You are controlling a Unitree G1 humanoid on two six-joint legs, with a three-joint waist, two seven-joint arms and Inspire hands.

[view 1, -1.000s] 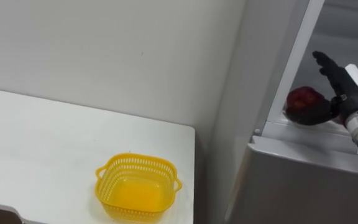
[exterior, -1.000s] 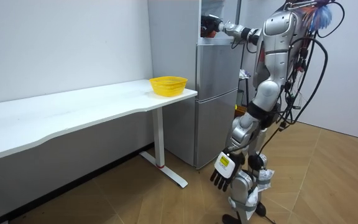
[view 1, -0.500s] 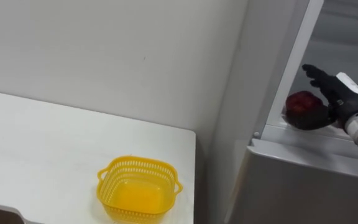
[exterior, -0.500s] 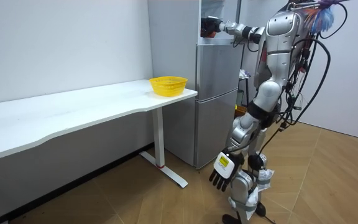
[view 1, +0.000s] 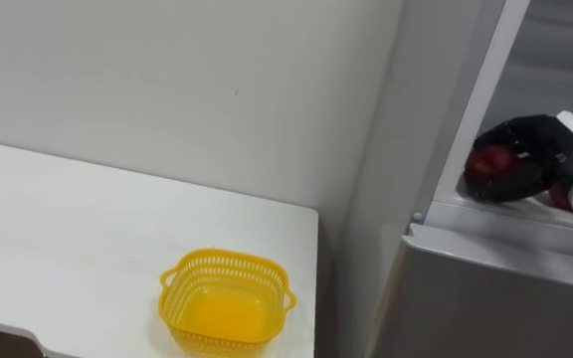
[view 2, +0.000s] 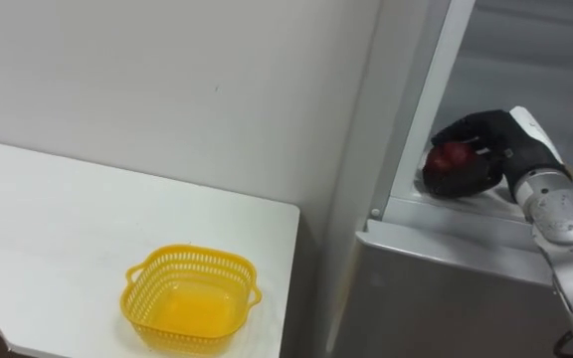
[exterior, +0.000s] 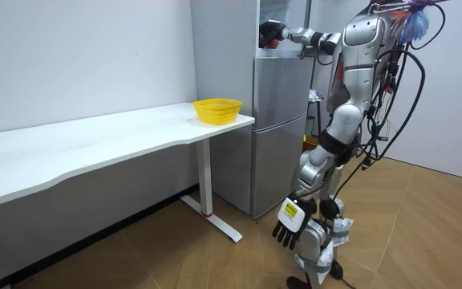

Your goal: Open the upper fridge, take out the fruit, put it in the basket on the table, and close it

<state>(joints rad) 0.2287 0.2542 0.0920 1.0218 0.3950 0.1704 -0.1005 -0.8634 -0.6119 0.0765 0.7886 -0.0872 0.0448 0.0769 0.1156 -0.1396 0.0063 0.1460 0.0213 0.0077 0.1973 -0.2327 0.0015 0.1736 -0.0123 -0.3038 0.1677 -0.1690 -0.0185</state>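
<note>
One yellow basket [view 1: 225,258] on white table [view 1: 68,229], nearest, just beside fridge [view 1: 485,298]. Left hand [exterior: 289,222] hangs low by leg, fingers relaxed. Farther back, inside upper fridge compartment: right hand [view 1: 537,147] curled round red fruit [view 1: 486,162], near compartment's front edge.

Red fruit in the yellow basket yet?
No, the red fruit is at the edge of the upper fridge shelf with the right hand curled round it, away from the yellow basket.
</note>
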